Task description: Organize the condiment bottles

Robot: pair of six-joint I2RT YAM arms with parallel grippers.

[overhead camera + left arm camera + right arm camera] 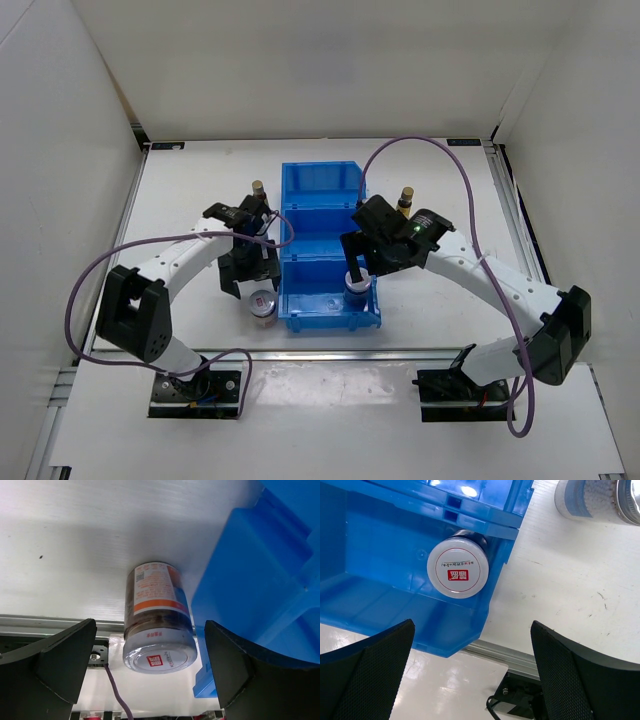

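A squat silver-lidded jar (pixel 159 625) stands on the table just left of the blue bin (pixel 260 580). My left gripper (pixel 150 645) is open, with a finger on either side of the jar and not touching it. The jar also shows in the top view (pixel 262 305), near the left gripper (pixel 252 268). A second squat jar (pixel 458 570) stands in the near right corner of the bin (pixel 380 580). My right gripper (pixel 472 627) is open and empty above it; both show in the top view, gripper (pixel 362 262) and jar (pixel 356 286). Two dark bottles with gold caps (pixel 258 190) (pixel 405 196) stand on either side of the bin.
A white-blue cylinder with a silver lid (pixel 595 500) is on the table right of the bin; the top view hides it under the right arm. The bin (pixel 330 205) has three compartments. The table's metal front rail (pixel 520 655) runs close to the bin.
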